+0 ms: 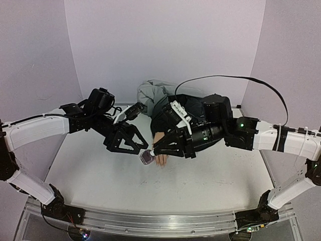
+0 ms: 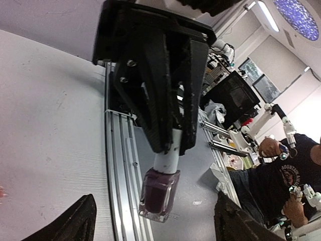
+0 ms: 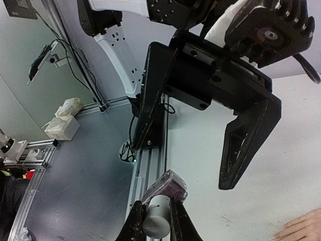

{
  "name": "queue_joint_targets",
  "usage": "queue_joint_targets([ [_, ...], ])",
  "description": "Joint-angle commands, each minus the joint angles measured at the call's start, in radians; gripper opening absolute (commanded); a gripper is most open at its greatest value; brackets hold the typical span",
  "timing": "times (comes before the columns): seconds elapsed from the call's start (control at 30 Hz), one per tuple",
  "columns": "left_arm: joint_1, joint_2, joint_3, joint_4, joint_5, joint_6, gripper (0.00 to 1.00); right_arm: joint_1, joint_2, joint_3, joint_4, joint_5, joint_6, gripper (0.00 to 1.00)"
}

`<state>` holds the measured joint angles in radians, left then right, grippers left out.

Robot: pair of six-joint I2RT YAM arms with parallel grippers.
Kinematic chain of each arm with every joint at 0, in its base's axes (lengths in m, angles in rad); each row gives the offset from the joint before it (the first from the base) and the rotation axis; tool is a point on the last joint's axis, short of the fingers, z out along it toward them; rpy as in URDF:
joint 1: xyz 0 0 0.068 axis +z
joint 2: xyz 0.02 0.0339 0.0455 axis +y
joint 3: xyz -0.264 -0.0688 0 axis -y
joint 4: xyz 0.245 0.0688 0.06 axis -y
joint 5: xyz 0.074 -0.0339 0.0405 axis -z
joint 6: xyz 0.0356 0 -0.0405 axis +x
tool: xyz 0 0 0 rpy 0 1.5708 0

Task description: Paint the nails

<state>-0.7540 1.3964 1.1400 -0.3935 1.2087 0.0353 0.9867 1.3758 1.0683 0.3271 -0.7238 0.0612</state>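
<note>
A small dark purple polish bottle [image 1: 146, 157] hangs just above the table. My right gripper [image 1: 152, 152] is shut on the bottle's white cap [image 3: 156, 218], and the glass body [image 3: 168, 188] sticks out past its fingertips. My left gripper [image 1: 140, 148] stands open around the bottle [image 2: 159, 193]. Its two fingers [image 2: 75, 223] are wide on either side and touch nothing. The pale peach mannequin hand [image 1: 160, 159] lies flat just right of the bottle, and its fingertips [image 3: 301, 228] show at the corner of the right wrist view. The nails are too small to make out.
A grey and black sleeve [image 1: 155, 93] runs from the mannequin hand to the back wall. The aluminium rail [image 1: 150, 221] lines the table's near edge. White walls close in the left, back and right sides.
</note>
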Motion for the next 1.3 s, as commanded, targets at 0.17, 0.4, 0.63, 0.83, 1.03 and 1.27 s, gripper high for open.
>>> queue_joint_targets([
  [0.17,-0.044,0.024,0.013,0.009,0.118,0.030,0.71,-0.001,0.051,0.104,0.033,-0.094,-0.045,0.00],
  [0.4,-0.064,0.044,0.012,-0.015,0.096,0.039,0.71,-0.002,0.061,0.120,0.033,-0.062,-0.052,0.00],
  [0.63,-0.070,0.045,0.017,-0.037,0.086,0.067,0.58,-0.003,0.060,0.125,0.033,-0.048,-0.052,0.00],
  [0.83,-0.073,0.041,0.023,-0.041,0.083,0.077,0.49,-0.002,0.066,0.125,0.032,-0.048,-0.054,0.00],
  [1.03,-0.073,0.025,0.024,-0.041,0.072,0.089,0.36,-0.002,0.075,0.128,0.032,-0.041,-0.050,0.00],
  [1.27,-0.073,-0.036,0.014,-0.047,-0.045,0.138,0.06,-0.002,0.077,0.122,0.033,0.120,0.005,0.08],
])
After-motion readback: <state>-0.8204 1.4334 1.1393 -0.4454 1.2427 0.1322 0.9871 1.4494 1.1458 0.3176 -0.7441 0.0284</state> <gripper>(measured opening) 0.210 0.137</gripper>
